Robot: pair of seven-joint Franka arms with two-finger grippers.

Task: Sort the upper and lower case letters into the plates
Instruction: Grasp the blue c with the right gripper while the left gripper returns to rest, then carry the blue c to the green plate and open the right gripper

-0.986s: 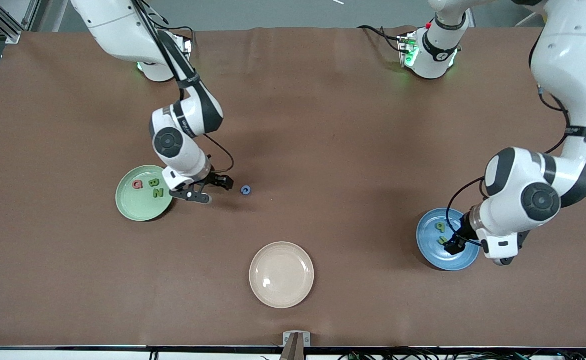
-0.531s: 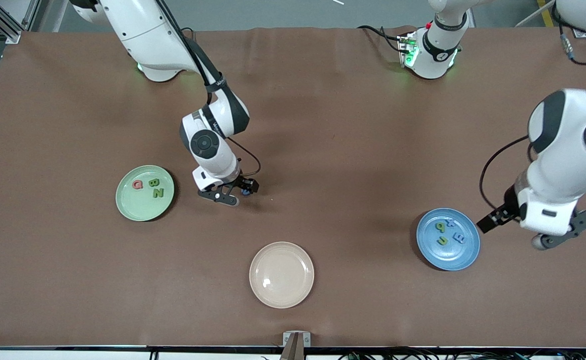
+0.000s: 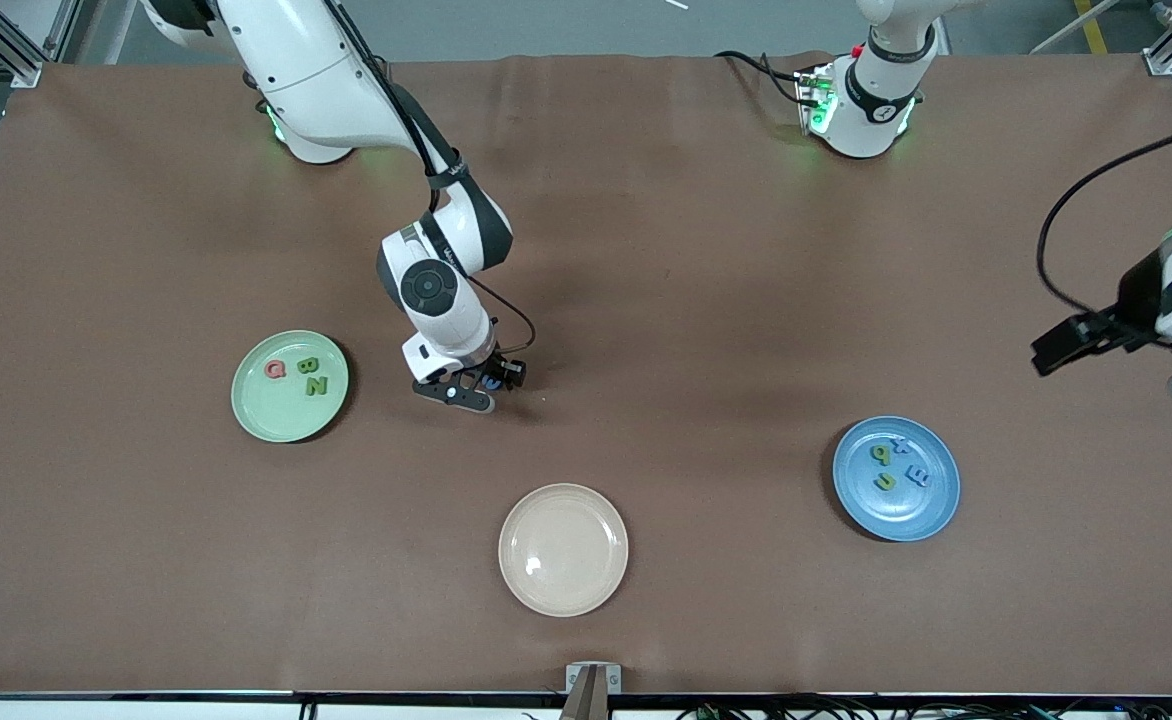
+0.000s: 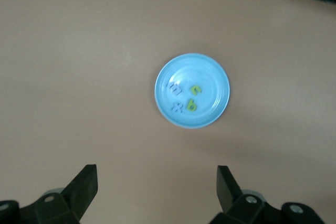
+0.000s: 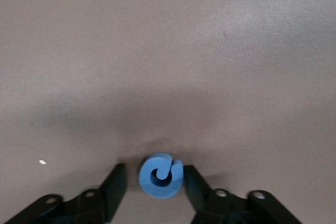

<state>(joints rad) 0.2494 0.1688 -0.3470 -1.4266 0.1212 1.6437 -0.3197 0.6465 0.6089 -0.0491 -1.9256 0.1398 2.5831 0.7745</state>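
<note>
The blue G (image 5: 161, 176) lies on the brown table between the open fingers of my right gripper (image 5: 155, 179), low at the table (image 3: 486, 385). The pale green plate (image 3: 266, 410) holds the pink Q (image 3: 274, 369), green B (image 3: 307, 366) and green N (image 3: 316, 386). The blue plate (image 3: 851, 500) holds the green q (image 3: 880, 454), green n (image 3: 886, 481), blue m (image 3: 916, 474) and blue x (image 3: 901, 443). My left gripper (image 3: 1136, 350) is open and empty, raised high at the left arm's end. It looks down on the blue plate (image 4: 210, 66) from above (image 4: 156, 177).
A cream-beige plate (image 3: 563, 549) sits empty near the front edge of the table, midway between the two arms. The brown table cover (image 3: 706, 300) is bare between the plates.
My right gripper moved from beside the green plate to the blue G and now straddles it. My left arm rose away from the blue plate, uncovering the blue m and x.
</note>
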